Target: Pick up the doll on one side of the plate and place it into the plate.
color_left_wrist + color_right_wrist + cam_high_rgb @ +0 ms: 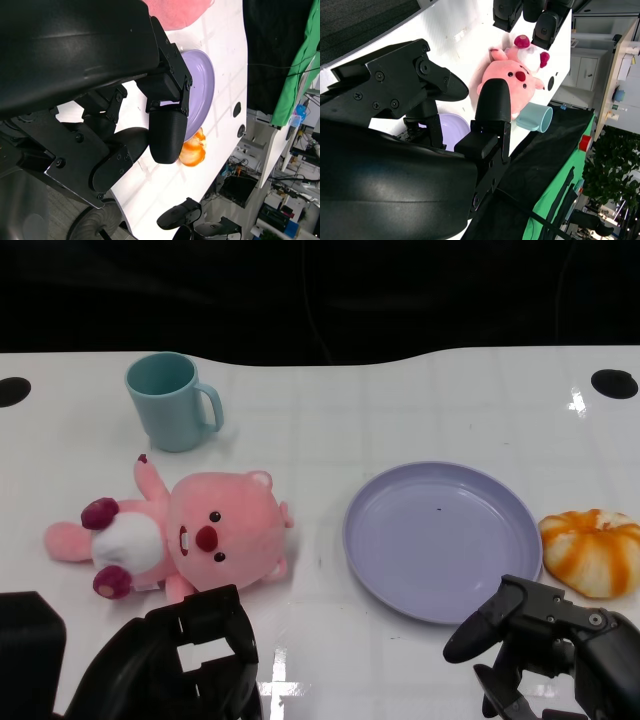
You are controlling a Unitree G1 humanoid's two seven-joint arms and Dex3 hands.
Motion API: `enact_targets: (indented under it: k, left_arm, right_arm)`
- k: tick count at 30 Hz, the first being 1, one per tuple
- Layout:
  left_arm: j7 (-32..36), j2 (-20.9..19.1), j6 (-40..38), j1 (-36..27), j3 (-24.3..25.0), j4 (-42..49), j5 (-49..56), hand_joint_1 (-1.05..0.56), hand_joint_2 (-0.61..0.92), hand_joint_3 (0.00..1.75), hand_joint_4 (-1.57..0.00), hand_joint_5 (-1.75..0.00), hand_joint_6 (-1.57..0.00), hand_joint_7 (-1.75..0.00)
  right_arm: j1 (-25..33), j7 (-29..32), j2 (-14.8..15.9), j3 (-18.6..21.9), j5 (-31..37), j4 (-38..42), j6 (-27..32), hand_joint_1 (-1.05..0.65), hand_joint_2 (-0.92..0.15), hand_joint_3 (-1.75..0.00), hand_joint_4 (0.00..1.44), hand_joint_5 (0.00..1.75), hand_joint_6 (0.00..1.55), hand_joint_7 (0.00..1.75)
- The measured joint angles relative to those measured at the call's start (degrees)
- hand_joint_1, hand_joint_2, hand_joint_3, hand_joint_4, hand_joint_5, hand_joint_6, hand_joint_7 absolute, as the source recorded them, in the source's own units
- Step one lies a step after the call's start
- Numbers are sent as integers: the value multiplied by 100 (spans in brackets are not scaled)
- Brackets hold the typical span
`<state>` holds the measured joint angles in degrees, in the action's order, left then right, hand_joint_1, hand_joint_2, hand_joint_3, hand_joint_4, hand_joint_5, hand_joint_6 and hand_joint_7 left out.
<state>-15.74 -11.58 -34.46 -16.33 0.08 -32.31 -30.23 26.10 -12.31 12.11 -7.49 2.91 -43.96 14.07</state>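
Both robot hands sit at the near edge of the head view, cut off by the frame, so only part of each shows. Left robot hand hangs low just in front of the doll, its fingers spread and holding nothing; no contact with the doll can be seen. Right robot hand is likewise empty, fingers apart and bent forward toward the near rim of the plate, without touching it.

On the white counter, the pink doll lies on its back to the left of the purple plate, a little apart from it. An orange-and-white round object rests just past the plate's right edge; what it is stays unclear. Beyond the doll stands a teal mug, upright.

In the left wrist view, that arm's own fingers hide much of the plate.
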Motion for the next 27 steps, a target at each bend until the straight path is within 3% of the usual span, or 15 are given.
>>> enact_targets:
  k: [19, 25, 26, 27]
  left_arm:
    - [0, -2, 5, 0, 9, -3, 20, -24, 39, 131, -83, -172, -78, -153]
    - [8, 52, 211, 0, 30, 0, 76, -20, 41, 129, -71, -155, -71, -120]
    - [19, 56, 272, -2, 29, 0, 122, -22, 44, 121, -69, -151, -68, -114]
    - [21, 59, 372, -3, 32, 4, 178, -26, 54, 99, -63, -145, -64, -105]
  right_arm:
    - [68, -6, 3, -19, 10, -11, 1, -12, -69, -86, 62, 164, 55, 133]
    - [56, -7, 3, -73, 16, -4, 1, -12, -67, -87, 62, 165, 55, 133]
    - [51, -7, 3, -89, 17, -3, 1, -12, -67, -87, 62, 165, 55, 132]
    - [47, -7, 3, -103, 18, -2, 1, -12, -67, -88, 62, 165, 55, 132]
